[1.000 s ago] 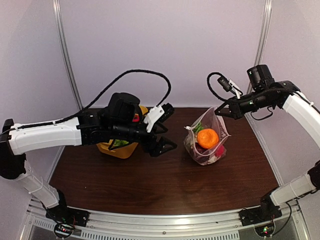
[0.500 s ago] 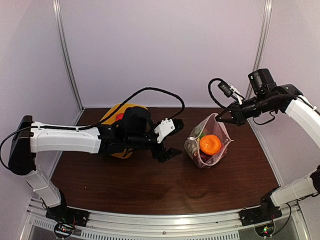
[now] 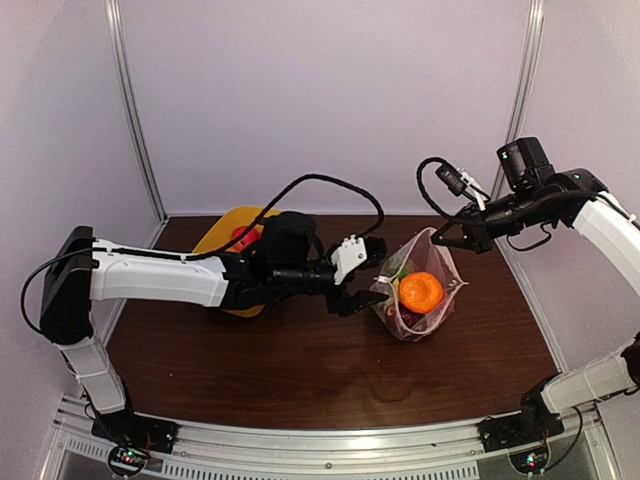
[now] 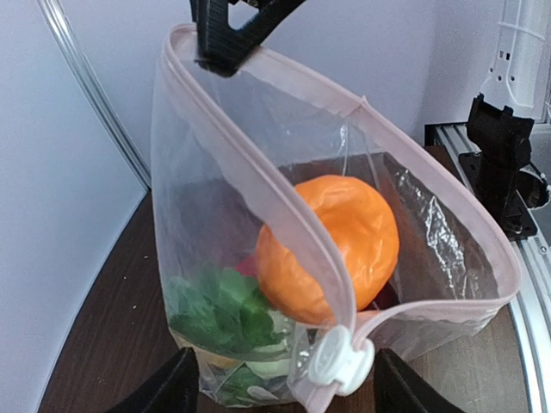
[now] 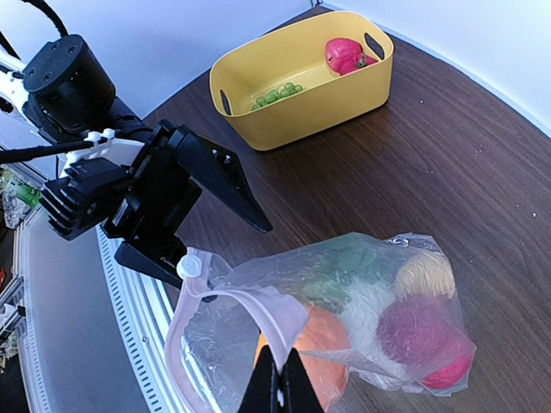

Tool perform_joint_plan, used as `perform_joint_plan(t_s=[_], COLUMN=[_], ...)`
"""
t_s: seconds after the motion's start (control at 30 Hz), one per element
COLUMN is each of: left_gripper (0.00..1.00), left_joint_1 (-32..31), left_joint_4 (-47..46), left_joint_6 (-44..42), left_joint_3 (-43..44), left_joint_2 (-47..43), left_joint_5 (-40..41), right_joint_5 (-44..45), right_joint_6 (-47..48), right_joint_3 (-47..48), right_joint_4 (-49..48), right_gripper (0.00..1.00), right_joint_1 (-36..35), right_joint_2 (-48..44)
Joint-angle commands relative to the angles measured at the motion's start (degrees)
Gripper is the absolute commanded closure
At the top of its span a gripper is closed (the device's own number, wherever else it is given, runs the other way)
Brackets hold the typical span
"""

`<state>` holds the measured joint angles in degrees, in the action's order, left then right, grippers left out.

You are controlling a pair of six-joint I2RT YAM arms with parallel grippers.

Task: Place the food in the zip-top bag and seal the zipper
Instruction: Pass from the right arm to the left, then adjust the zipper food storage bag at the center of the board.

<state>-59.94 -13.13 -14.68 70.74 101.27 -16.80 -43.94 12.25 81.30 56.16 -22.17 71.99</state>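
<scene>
Clear crinkly plastic zip-top bag [image 3: 445,265], one only, stands mouth up on the dark wooden table [image 3: 300,370] in the overhead view. It hangs below the one black right gripper [image 3: 437,229], which is clamped on its rim. The one black left gripper [image 3: 368,279], jaws spread, sits just beside the bag's near edge. One yellow plastic tub [image 3: 222,238] lies behind its wrist.

Left wrist: the single white zipper slider [image 4: 340,357] sits between that gripper's two fingers [image 4: 168,391]. The mouth's long axis runs from the right gripper's tip down to the picture's right. One round orange toy [image 4: 331,245] and one green leafy toy [image 4: 219,314] show inside.

Right wrist: the bag's bottom points away from the clamped fingertips. The tub holds one pink-red toy [image 5: 344,53] and one green bead cluster [image 5: 275,95].
</scene>
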Motion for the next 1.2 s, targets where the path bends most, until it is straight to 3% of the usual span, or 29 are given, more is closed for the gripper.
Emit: perform_joint_plan(t_s=[0.0, 0.3, 0.57, 0.63, 0.67, 0.87, 1.07, 1.17], left_gripper=[0.34, 0.73, 0.86, 0.95, 1.0, 1.0, 1.0, 1.0], left_joint_1=[0.18, 0.26, 0.31, 0.27, 0.34, 0.38, 0.44, 0.49], left_joint_4=[-6.33, -4.22, -2.34, -1.56, -0.89, 2.39, 1.97, 1.8], left_joint_6=[-0.95, -1.61, -0.89, -0.8, -0.62, 2.61, 5.91, 6.33], left_joint_3=[2.17, 5.13, 3.05, 2.08, 1.7, -1.02, -3.4, -3.76], left_joint_2=[1.65, 4.81, 1.34, -0.64, -1.46, -5.26, -7.27, -7.52], left_joint_5=[-4.19, -4.4, -3.4, -2.83, -2.5, 0.76, 1.57, 1.55], right_joint_5=[-1.23, -0.36, 2.04, 2.62, 2.63, 4.09, 4.05, 6.86], right_joint_6=[0.06, -0.17, 0.79, 2.68, 4.49, 15.13, 28.5, 32.85], right_joint_3=[0.51, 1.58, 4.07, 6.49, 7.86, 9.65, 6.91, 3.01], right_joint_4=[-0.52, -0.31, 1.13, 4.29, 6.44, 15.0, 23.27, 23.01], right_gripper=[1.0, 1.0, 1.0, 0.94, 0.87, 0.6, 0.48, 0.44], right_joint_1=[-0.4, -0.38, -0.16, -0.08, 0.08, 3.34, 4.85, 4.86], right_joint_2=[0.2, 1.34, 3.27, 5.0, 5.95, 6.62, 2.65, -1.21])
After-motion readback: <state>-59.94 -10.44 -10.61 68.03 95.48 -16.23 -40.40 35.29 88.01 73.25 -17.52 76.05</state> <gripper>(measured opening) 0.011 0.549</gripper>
